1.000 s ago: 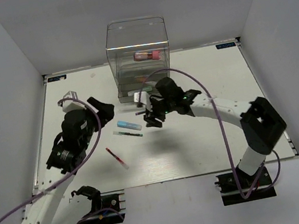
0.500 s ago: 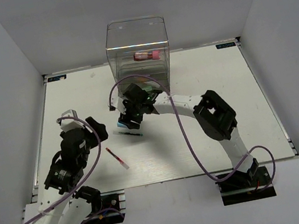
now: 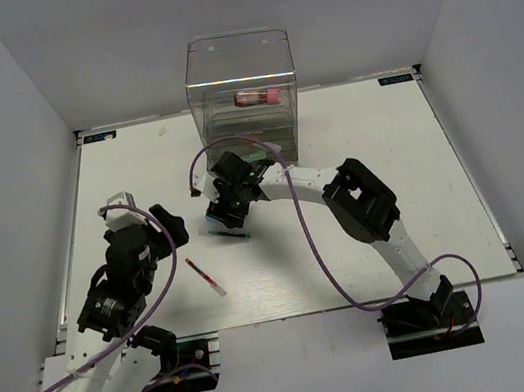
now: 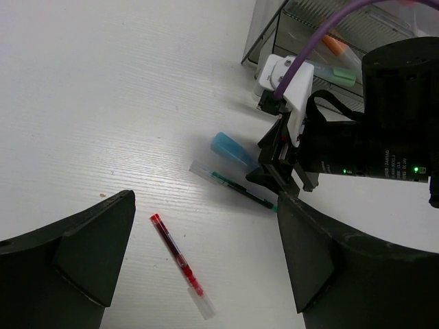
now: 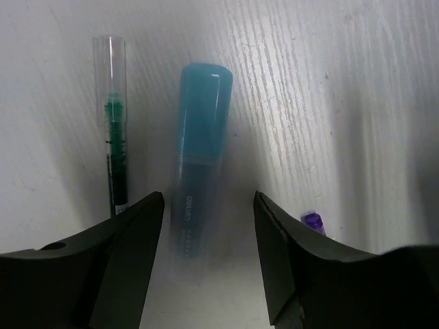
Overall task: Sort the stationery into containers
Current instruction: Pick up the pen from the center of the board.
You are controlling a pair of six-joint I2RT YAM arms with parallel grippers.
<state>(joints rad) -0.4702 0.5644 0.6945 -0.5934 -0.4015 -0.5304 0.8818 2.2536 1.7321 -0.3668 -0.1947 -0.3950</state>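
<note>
Swinging in from the side over the last second, our right gripper (image 5: 208, 205) now hangs just in front of the tall clear plastic box with stacked translucent grey drawers (image 3: 238, 68), lowered over the light blue plastic marker (image 5: 202, 157). Its jaws are apart and stand one on each side of the marker's barrel, with a gap at either finger, so we grip nothing yet. The marker lies flat on the white table (image 3: 392, 183) in front of the box. The thin clear-barrelled pen with green ink (image 5: 113, 137) lies just beside it, on the side away from the box and outside the jaws

Our left gripper (image 4: 206, 219) meanwhile draws back and now sits farther from the box than a second ago, its jaws spread wide and empty. The red-and-white pen (image 4: 176, 262) lies untouched, farther from the box than the other two pens

We judge the approach finished and the grasp next: closing should trap the blue marker alone, though the green pen is near enough that one finger may nudge it. The box already holds a chunky pink tube (image 3: 258, 97) high up, and an orange marker (image 4: 336, 46) and a pale green marker (image 4: 336, 74) in a lower drawer that looks pulled out, so at least three pieces remain outside the box
</note>
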